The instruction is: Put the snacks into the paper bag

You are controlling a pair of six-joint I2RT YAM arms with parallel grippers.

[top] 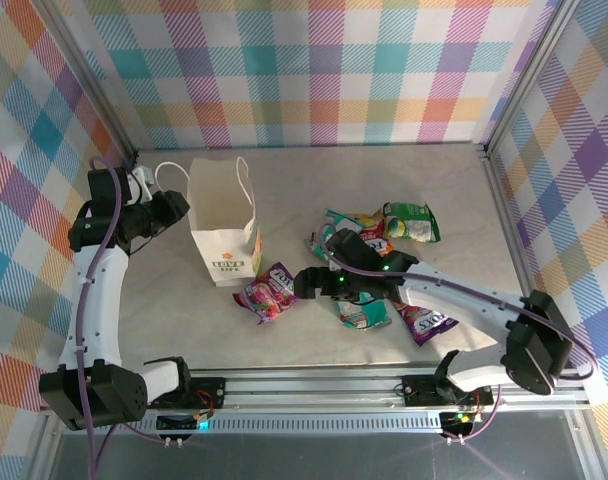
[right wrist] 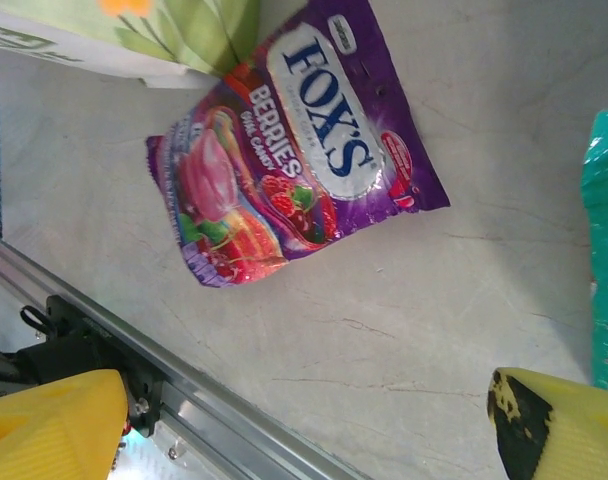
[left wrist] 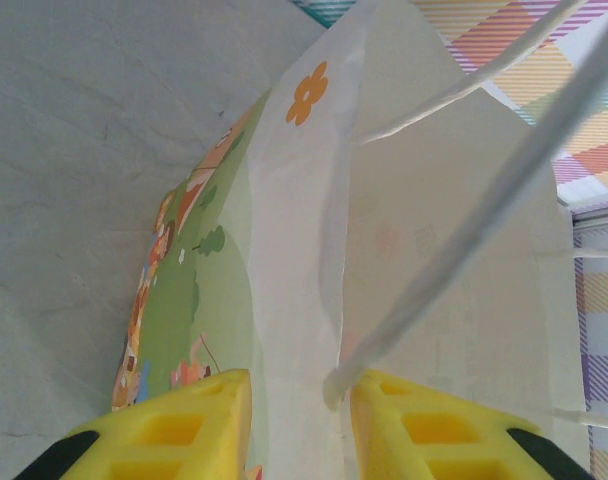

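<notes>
Evidently the left pincer (left wrist: 299,405) is part open beside the paper bag (top: 224,225), while the right pincer (right wrist: 304,420) gapes wide above the Fox's Berries packet (right wrist: 294,150) beside the bag.

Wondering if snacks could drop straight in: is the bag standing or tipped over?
Standing: the bag rests on its base, its open mouth facing up.

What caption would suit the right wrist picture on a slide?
Open right gripper above a purple Fox's candy packet lying on the table beside the paper bag.
</notes>
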